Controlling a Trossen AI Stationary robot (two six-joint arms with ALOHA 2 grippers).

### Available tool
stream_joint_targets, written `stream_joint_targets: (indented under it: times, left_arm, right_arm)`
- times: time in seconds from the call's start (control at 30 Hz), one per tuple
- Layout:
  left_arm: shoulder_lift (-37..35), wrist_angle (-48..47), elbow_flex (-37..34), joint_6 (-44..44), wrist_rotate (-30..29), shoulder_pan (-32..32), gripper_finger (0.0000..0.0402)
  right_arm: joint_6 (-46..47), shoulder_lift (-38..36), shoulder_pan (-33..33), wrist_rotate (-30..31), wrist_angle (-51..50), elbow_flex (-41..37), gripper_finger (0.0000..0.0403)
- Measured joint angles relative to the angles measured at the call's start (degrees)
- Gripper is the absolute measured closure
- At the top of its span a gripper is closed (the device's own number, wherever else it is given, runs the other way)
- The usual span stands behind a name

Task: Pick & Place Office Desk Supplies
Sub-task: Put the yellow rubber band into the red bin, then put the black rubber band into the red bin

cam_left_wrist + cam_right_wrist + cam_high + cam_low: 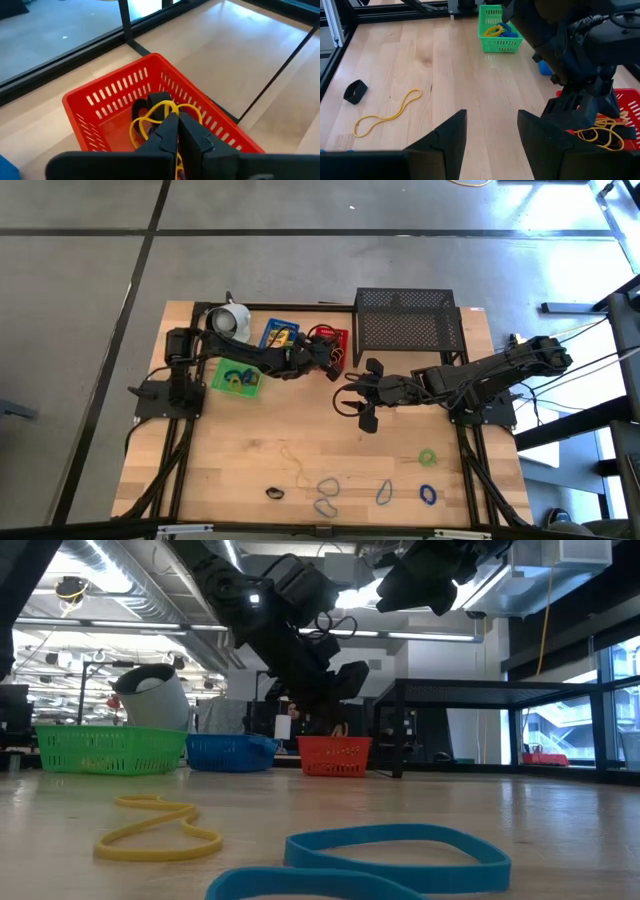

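Note:
My left gripper [334, 366] hangs over the red basket [332, 340] at the table's far side, shut, with a yellow rubber band [150, 114] at its fingertips. Other yellow bands [600, 136] lie in that basket. My right gripper [352, 395] is open and empty, in the air near the table's middle, just right of the left gripper. Loose on the wood near the front edge lie a tan band [290, 461], light blue loops [326, 485], a dark blue loop [428, 493], a green loop [427, 457] and a small black band [275, 493]. My left gripper comes down on the red basket slanting from above. Its shut fingers [169, 131] have a yellow rubber band's loop [161, 106] at their tips, and a strip of yellow shows in the slit between them. The loop curls down into the basket, slack. The fingers hide the exact place of contact.
A green basket [237, 378] with bands and a blue basket [280, 335] stand left of the red one, with a white cup-like object [230, 320] at the far left. A black mesh rack [405, 320] stands at the far right. Bare wood lies in the middle.

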Motion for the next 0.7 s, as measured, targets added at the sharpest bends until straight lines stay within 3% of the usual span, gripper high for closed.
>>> stream_joint_targets:
  times: [0.17,0.53,0.7]
  left_arm:
    - [-0.2,-0.4,0.0,-0.2,1.8,0.0,0.0379]
    - [-2.4,-1.3,0.0,4.0,7.6,-0.2,0.0290]
    - [-7.1,-7.9,0.0,7.2,15.8,-1.8,0.0270]
  right_arm:
    - [0.0,0.0,0.0,0.0,0.0,0.0,0.0225]
    - [0.0,0.0,0.0,0.0,0.0,0.0,0.0225]
    - [0.0,0.0,0.0,0.0,0.0,0.0,0.0225]
